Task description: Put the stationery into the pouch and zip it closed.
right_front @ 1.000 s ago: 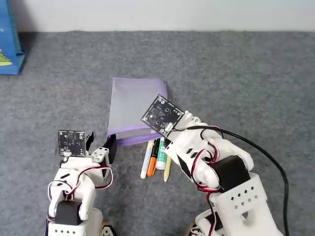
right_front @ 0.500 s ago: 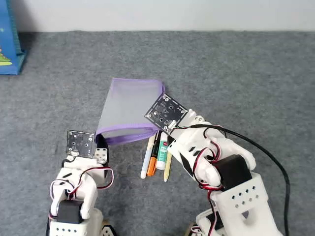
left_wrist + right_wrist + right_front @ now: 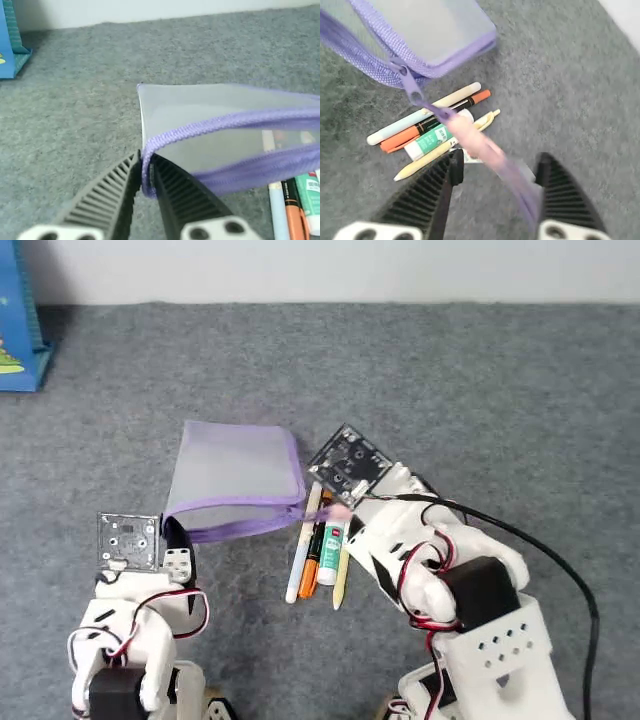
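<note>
Pouch (image 3: 215, 117) corner sat pinched between left jaws. Right jaws stood spread wide; zip pull (image 3: 475, 142) hung between them, pens (image 3: 430, 131) lay just beyond.

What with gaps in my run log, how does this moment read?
left tool: shut on pouch corner | right tool: open at zipper pull | pens: on table, outside pouch

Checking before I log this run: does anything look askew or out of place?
The purple pouch sits skewed, one corner pinched by the left gripper. Its pink zipper tag hangs loose inside the open right gripper.
</note>
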`<action>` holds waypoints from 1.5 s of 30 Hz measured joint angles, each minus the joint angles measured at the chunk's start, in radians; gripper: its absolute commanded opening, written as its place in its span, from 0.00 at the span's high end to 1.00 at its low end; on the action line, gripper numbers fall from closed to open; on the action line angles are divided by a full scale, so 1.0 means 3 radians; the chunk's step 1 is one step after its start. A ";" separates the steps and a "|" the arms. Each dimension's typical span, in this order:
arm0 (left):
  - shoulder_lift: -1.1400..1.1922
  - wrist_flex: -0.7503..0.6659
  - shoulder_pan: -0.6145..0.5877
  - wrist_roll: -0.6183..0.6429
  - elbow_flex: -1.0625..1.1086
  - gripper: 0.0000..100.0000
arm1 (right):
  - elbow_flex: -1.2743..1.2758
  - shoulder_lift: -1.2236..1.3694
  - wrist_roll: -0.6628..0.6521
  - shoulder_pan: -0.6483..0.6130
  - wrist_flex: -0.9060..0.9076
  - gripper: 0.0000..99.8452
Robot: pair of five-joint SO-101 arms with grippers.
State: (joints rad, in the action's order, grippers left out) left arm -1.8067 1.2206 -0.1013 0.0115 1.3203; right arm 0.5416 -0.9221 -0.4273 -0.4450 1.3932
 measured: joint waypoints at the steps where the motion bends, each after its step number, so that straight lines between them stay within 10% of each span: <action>1: 0.0000 0.0000 0.0000 0.0000 -0.0051 0.99 | -0.0051 0.0000 0.0041 0.0000 0.0066 0.75; 18: 0.0015 0.0225 -0.0010 0.0169 -0.0629 0.99 | -0.0020 0.0092 0.1069 0.0256 0.0138 0.75; 35: 0.1345 0.0251 -0.0020 0.0205 -0.1233 0.99 | 0.0000 0.2363 0.2521 0.0414 -0.0767 0.75; 45: 0.1366 0.0251 -0.0020 0.0210 -0.1187 0.99 | 0.0000 0.2966 0.2619 0.0655 -0.1396 0.75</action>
State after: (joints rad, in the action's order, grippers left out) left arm -1.3970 1.2958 -0.1074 0.0744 0.9643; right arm 0.5416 -0.0322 0.3583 -0.2486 0.9743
